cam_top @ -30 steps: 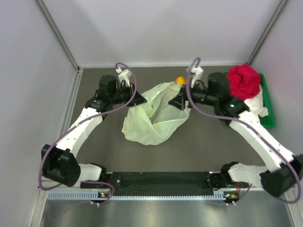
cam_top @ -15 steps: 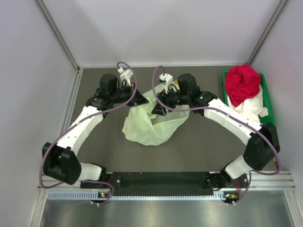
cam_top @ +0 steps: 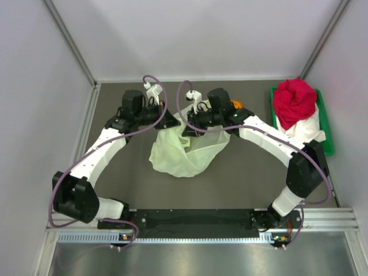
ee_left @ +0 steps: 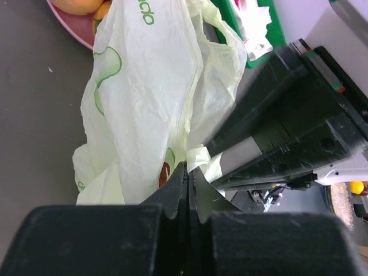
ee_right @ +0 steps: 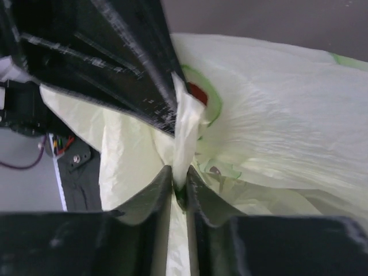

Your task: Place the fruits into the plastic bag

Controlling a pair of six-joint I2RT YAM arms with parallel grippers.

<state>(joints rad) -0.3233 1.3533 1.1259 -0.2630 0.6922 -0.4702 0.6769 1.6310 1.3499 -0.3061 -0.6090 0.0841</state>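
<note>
Fruits seemingly half-hidden behind plastic bag.

Right gripper jaws pinched on fold of thin translucent pale-green plastic bag; bag spreads ahead-right; black left gripper ahead-left on same fold

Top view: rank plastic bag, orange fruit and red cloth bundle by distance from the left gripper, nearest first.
1. plastic bag: mid-table, pinched in the left gripper's jaws.
2. orange fruit: to its right, toward the back.
3. red cloth bundle: far right, on the green tray.
</note>
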